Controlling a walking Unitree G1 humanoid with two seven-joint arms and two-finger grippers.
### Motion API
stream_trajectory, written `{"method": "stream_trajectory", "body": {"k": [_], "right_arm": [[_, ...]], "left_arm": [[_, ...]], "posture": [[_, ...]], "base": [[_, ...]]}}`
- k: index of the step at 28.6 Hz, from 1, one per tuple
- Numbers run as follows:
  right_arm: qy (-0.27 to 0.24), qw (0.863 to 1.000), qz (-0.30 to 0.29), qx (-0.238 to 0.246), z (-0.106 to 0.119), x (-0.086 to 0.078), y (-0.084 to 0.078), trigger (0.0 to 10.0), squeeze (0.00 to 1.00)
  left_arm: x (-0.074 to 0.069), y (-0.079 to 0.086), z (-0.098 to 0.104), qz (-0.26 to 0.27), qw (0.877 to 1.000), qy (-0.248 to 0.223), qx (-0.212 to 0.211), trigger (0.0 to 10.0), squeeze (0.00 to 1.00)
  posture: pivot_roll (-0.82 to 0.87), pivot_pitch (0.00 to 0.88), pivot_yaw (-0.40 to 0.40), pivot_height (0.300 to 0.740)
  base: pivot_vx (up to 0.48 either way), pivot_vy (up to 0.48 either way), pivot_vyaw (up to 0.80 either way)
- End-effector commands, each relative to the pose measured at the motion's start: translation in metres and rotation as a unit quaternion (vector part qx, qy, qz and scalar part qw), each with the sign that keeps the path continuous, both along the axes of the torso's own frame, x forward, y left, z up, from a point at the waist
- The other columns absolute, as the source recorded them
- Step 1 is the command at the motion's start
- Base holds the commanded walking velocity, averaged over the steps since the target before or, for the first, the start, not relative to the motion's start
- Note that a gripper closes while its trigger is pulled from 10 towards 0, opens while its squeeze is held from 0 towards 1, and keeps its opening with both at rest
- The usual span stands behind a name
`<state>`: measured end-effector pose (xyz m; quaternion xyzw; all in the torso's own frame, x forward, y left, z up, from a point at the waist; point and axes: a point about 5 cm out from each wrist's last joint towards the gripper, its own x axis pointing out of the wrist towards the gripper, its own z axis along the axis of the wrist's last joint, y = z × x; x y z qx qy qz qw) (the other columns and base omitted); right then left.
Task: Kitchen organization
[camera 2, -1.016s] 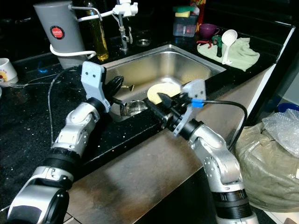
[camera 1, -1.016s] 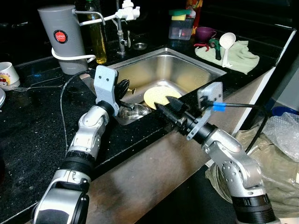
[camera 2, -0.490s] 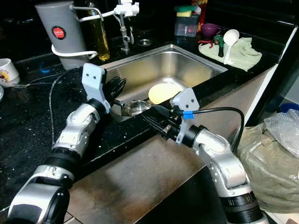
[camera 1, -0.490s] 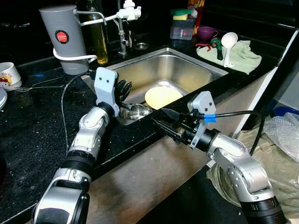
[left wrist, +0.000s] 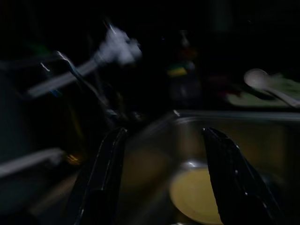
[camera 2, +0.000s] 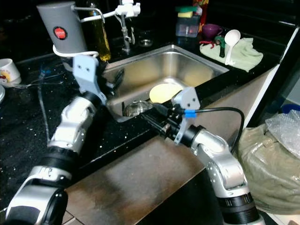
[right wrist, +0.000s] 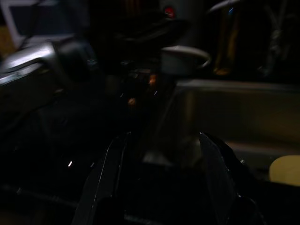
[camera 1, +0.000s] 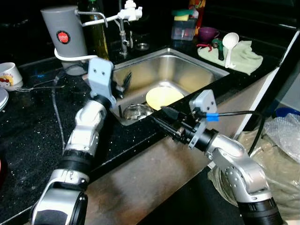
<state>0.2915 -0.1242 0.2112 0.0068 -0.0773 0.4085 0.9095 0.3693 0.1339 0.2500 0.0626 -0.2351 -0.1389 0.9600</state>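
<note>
Hovering over sink (camera 1: pixel 187 70) left edge: left gripper (camera 1: pixel 124 84), fingers apart, empty. Right gripper (camera 1: pixel 161 117) at near rim, fingers apart. Yellow plate (camera 1: pixel 164 97) in basin.

In front of you a sink (camera 1: pixel 187 61) is set into the counter (camera 1: pixel 28 122). A plate (camera 1: pixel 163 97) lies in its basin, with a bowl (camera 1: pixel 135 111) to the plate's left, near the front corner. Behind the sink stands the tap (camera 1: pixel 123 28); left of the tap stand a bottle (camera 1: pixel 97 35) and, further left, a water filter (camera 1: pixel 64 35). A cup (camera 1: pixel 9 76) sits at the counter's far left. To the sink's right a cloth (camera 1: pixel 234 55) lies on the counter with a ladle (camera 1: pixel 228 44) on it. Behind the cloth stands a mug (camera 1: pixel 206 33), and left of the mug a container (camera 1: pixel 182 28) with a sponge (camera 1: pixel 180 15) on top. A sack (camera 1: pixel 276 164) sits on the floor to your right.
</note>
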Motion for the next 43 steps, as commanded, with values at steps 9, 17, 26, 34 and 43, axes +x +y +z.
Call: {"method": "stream_trajectory", "body": {"k": [9,17,26,34,43], "right_arm": [[-0.012,0.999,0.033,0.026,0.004,-0.001,0.010,10.0,0.00],[-0.016,0.998,0.061,0.022,0.003,-0.003,0.018,10.0,0.00],[-0.018,0.997,0.072,0.027,0.003,-0.003,0.021,10.0,0.00],[-0.021,0.997,0.069,0.034,0.004,-0.002,0.021,10.0,0.00],[-0.018,0.997,0.042,0.062,0.007,0.004,0.019,10.0,0.00]], "left_arm": [[-0.030,0.009,0.013,0.104,0.979,-0.073,0.161,10.0,0.00],[-0.037,0.034,0.010,0.138,0.965,-0.027,0.221,10.0,0.00],[-0.040,0.037,0.015,0.093,0.975,0.037,0.199,10.0,0.00],[-0.045,0.018,0.023,0.030,0.992,0.038,0.119,10.0,0.00],[-0.051,-0.012,0.041,-0.044,0.992,0.001,0.116,10.0,0.00]], "posture": [[-0.02,0.015,0.014,0.740],[0.00,0.023,0.005,0.740],[0.01,0.028,0.000,0.740],[0.01,0.027,0.001,0.740],[0.01,0.023,0.002,0.740]], "base": [[0.000,0.000,0.80],[0.000,0.000,0.80],[0.000,0.000,0.80],[0.000,0.000,0.80],[0.000,-0.156,0.68]]}}
